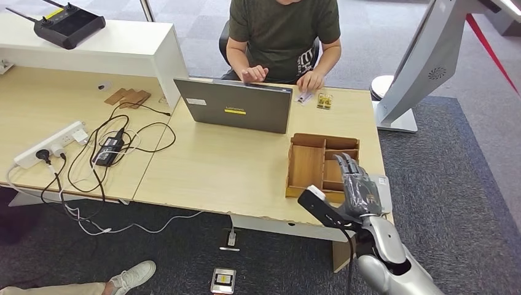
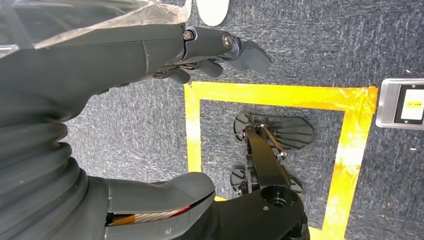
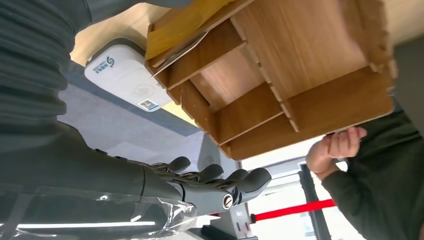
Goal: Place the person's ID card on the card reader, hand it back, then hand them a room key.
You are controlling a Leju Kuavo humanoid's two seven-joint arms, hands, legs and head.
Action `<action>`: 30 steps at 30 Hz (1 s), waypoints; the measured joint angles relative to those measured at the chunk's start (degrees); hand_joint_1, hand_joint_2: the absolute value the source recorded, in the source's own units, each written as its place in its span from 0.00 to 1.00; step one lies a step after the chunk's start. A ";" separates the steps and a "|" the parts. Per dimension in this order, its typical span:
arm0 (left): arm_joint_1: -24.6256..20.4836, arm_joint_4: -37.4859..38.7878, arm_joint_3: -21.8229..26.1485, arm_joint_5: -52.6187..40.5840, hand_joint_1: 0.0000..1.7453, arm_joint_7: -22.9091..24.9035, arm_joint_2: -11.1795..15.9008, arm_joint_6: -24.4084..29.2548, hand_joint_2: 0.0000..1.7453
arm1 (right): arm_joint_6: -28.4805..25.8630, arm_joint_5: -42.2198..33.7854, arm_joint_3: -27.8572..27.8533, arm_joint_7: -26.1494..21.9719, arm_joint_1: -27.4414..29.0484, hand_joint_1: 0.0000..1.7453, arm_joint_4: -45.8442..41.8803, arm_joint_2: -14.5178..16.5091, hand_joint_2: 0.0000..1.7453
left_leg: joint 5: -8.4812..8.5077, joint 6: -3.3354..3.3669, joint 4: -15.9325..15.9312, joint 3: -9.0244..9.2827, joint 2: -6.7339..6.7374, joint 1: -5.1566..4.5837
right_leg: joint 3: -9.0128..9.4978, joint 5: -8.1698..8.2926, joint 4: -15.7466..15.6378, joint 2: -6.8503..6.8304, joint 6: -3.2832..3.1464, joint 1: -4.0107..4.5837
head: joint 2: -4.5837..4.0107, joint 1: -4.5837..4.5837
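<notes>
Right hand (image 1: pixel 358 184): it is being held raised over the right end of the desk (image 1: pixel 227 166), just above the wooden organiser (image 1: pixel 319 163); its fingers are being held straight and slightly apart, with nothing in them.
Right hand, wrist view (image 3: pixel 200 182): the same extended, empty fingers are being shown from close behind, with the organiser's compartments (image 3: pixel 280 75) directly beyond them.
Card reader (image 3: pixel 125 77): a white device with a printed label is being shown in the right wrist view, lying just beside the organiser; in the head view it is being mostly covered by the hand.
ID card (image 1: pixel 304 97): a small pale card is being held down on the far desk edge under the person's hand (image 1: pixel 310 81), next to a small yellow item (image 1: pixel 324 101).
Person: they are being seen seated behind a grey laptop (image 1: pixel 236 104).
Left hand (image 2: pixel 210 50): it is hanging over grey carpet and yellow floor tape (image 2: pixel 280 92), fingers loosely extended and empty.
</notes>
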 joint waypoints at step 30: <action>-0.03 -0.35 0.13 -0.17 0.00 1.36 -0.16 1.16 1.00 | -7.76 9.33 4.11 4.40 -3.57 0.00 14.66 2.61 1.00 | 0.00 0.00 0.00 0.01 0.01 0.00 | -0.02 0.00 -0.01 0.00 0.00 0.00 | 0.00 0.00</action>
